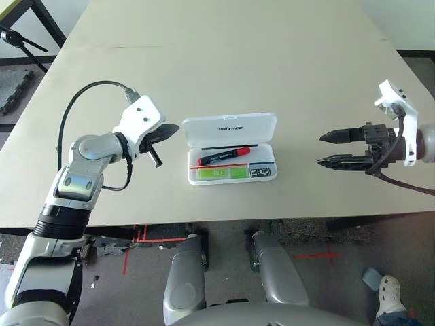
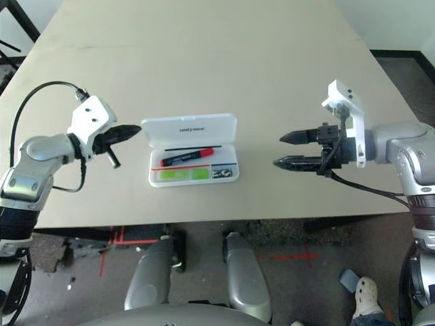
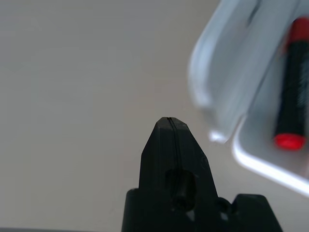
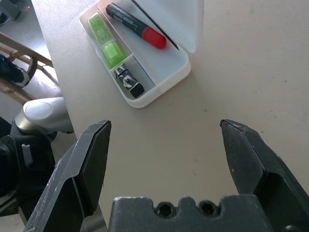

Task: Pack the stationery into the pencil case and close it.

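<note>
The white pencil case (image 1: pixel 230 126) lies open at the middle of the table, its lid tilted back. Inside it lie the black marker (image 1: pixel 224 157) with a red cap, the lime-green highlighter (image 1: pixel 221 174) and a tiny black-and-silver piece (image 1: pixel 259 172). My left gripper (image 1: pixel 170 129) is shut on nothing, its tip just left of the lid's left edge (image 3: pixel 227 72). My right gripper (image 1: pixel 321 149) hangs open to the right of the case, a hand's width away, fingers pointing at it. The right wrist view shows the case (image 4: pixel 174 72) beyond the spread fingers (image 4: pixel 91 159).
The tan table (image 1: pixel 224 61) stretches far behind the case. Its front edge (image 1: pixel 224 221) runs just below the case. A person's white shoe (image 1: pixel 391 295) is on the floor at the lower right. A black stand leg (image 1: pixel 20 39) is at the far left.
</note>
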You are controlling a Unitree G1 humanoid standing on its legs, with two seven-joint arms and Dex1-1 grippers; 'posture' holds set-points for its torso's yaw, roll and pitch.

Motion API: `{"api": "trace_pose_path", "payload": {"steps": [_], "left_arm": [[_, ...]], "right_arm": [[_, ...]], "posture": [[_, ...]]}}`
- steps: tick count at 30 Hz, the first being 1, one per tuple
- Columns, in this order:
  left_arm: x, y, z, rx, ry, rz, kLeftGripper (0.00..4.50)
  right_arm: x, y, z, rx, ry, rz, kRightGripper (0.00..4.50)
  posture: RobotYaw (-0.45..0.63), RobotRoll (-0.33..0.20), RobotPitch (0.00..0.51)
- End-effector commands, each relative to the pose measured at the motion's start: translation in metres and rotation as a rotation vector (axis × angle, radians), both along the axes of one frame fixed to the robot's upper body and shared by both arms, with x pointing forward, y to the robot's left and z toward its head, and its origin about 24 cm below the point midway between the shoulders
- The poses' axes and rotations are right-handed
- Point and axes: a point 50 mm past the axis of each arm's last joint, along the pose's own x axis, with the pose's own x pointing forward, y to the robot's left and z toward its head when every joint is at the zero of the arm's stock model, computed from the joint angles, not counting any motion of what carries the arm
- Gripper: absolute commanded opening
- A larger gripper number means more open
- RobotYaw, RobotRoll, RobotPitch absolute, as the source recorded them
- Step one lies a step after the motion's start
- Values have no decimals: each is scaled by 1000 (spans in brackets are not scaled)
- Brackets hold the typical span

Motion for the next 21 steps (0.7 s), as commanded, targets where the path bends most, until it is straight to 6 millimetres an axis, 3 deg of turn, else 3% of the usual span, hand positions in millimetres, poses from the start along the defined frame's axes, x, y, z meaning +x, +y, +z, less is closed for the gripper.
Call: {"api": "trace_pose_path", "payload": {"steps": [1, 10, 21], "left_arm": [[-5, -11, 6, -57, 3, -79, 27], [-22, -29, 10, -101, 53, -207, 27], [-34, -38, -40, -15, 226, -216, 27]], "right_arm": [[-1, 4, -4, -9, 2, 17, 4500], [-1, 6, -8, -10, 5, 17, 4500], [0, 9, -15, -25, 7, 23, 4500]], "posture": [[-57, 0, 203], [-58, 0, 203], [-64, 0, 197]]}}
